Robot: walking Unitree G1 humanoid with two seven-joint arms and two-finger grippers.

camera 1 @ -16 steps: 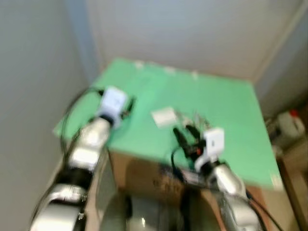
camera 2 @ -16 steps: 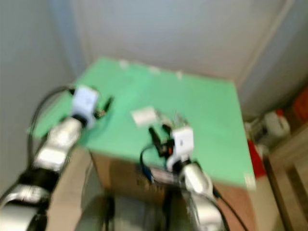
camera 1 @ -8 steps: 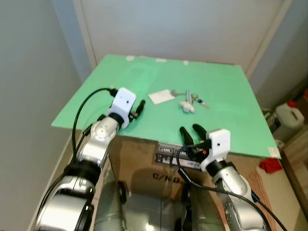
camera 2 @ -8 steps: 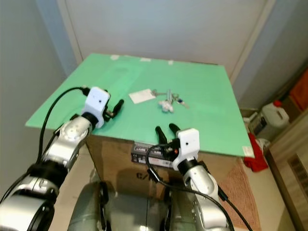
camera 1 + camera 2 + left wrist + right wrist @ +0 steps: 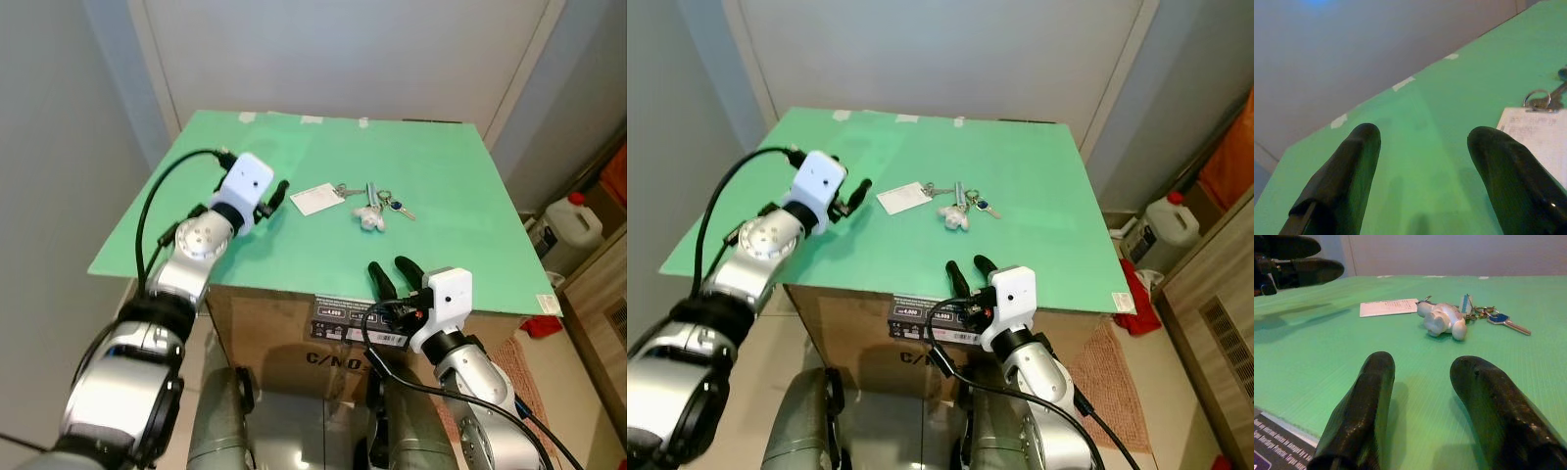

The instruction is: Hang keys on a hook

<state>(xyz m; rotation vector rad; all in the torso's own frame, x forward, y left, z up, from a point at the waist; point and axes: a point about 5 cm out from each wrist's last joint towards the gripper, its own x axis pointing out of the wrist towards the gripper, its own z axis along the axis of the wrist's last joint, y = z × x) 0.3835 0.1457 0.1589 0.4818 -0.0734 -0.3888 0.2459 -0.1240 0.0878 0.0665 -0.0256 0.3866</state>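
I see the green table top (image 5: 196,211) with my left gripper (image 5: 278,192), fingers apart, just beside the white card (image 5: 316,198), my right gripper (image 5: 394,275), fingers apart, at the near edge, and the keys (image 5: 377,203) between them, untouched.

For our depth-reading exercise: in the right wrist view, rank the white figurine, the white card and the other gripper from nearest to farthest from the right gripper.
1. White figurine, straight ahead of the right gripper.
2. Left gripper, at the left, above the green tabletop.
3. White card, behind the figurine, toward the left arm's side.
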